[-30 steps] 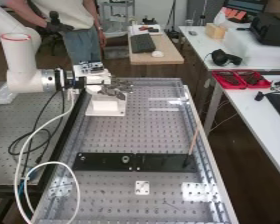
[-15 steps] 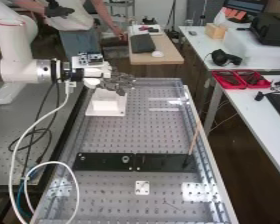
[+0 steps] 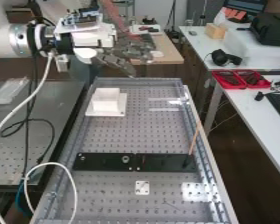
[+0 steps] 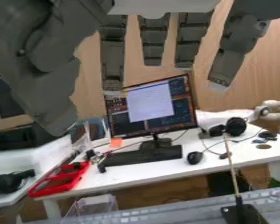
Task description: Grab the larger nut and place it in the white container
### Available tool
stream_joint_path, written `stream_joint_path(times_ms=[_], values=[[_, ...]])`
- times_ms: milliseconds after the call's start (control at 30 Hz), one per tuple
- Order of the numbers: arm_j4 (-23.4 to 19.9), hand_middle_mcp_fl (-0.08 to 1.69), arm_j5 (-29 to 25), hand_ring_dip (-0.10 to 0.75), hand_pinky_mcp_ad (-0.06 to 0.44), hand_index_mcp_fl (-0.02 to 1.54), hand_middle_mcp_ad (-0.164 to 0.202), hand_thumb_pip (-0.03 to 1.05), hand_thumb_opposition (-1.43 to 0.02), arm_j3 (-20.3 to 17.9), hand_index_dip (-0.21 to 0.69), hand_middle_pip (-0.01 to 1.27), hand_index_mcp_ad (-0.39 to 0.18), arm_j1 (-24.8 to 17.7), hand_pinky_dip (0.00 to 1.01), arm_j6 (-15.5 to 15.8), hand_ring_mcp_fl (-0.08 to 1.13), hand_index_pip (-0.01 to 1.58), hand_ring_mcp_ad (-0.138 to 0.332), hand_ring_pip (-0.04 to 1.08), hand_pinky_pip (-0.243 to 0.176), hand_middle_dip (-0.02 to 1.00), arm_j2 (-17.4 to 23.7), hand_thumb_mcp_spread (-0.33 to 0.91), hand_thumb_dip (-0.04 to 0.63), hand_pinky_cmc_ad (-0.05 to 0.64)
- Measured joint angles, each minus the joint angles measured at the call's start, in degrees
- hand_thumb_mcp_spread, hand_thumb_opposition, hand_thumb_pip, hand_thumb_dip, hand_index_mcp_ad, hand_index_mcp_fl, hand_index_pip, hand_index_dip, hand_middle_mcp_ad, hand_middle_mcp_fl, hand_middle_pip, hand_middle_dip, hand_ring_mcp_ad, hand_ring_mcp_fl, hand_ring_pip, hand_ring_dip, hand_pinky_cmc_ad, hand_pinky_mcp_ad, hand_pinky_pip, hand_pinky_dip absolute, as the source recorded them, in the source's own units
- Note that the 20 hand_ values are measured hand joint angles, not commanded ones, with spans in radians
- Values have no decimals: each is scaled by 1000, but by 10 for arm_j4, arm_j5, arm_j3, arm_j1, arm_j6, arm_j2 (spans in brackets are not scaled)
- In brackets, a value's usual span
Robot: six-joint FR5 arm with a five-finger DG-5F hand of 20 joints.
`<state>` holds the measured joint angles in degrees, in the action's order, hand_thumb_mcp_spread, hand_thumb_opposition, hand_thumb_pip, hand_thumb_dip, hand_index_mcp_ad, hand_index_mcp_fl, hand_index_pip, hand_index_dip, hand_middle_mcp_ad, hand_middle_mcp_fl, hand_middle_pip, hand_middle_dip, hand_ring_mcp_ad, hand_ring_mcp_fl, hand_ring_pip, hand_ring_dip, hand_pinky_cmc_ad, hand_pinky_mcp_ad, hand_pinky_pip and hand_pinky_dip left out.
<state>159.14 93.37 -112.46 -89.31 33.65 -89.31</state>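
In the high view, the hand (image 3: 127,49) is above and beyond the bench's far end, up from the white container, its fingers straight. The wrist view shows the fingers (image 4: 154,42) of the hand (image 4: 41,55) extended and spread, with nothing between them and the thumb. The white container (image 3: 106,104) stands on its flat white base near the bench's far left; what lies inside it cannot be made out. On the flat black bar (image 3: 104,163) sits the bearing (image 3: 125,159), well away from the hand.
A thin rod (image 3: 194,140) rises from a second black plate (image 3: 164,163) beside the bar. A small white plate (image 3: 142,188) lies nearer the bench's front. Red trays (image 3: 240,79) rest on the right-hand table. A pale hose (image 3: 41,90) loops down at the left.
The hand has risen from beside the container and moved up and to the right, off the container. The arm has moved partly out of view at the upper left. Container and bearing stayed put.
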Motion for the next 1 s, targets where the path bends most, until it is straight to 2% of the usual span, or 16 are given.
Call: stream_joint_path(times_ms=[67,100,167,200,300,500,733,1000], values=[[17,3,12,61,316,-3,73,810,-789,18,-206,129,-150,16,805,2,0,908,143,182,-108,166,-1,113,204,347],[27,5,20,61,330,-3,73,810,-791,28,-206,126,-150,25,791,4,2,869,162,182,-108,168,-3,105,202,367],[38,5,29,61,328,-5,73,801,-784,40,-206,126,-150,35,768,8,0,791,159,175,-124,176,-5,96,195,384],[44,2,34,58,340,0,73,731,-771,47,-202,127,-150,41,754,10,0,740,164,150,-124,185,-6,84,176,398],[59,3,50,61,344,-5,73,719,-771,66,-202,127,-150,57,709,18,0,661,173,134,-124,204,-12,84,161,414],[77,3,78,58,347,-5,73,721,-771,95,-202,129,-148,77,665,29,3,569,180,113,-124,223,-29,68,157,431],[93,5,108,58,347,0,73,721,-771,123,-194,127,-148,90,637,37,3,531,180,101,-124,230,-43,68,157,443],[115,5,102,75,347,-2,73,721,-773,129,-164,129,-138,92,637,42,0,478,180,89,-124,236,-45,68,157,443]])
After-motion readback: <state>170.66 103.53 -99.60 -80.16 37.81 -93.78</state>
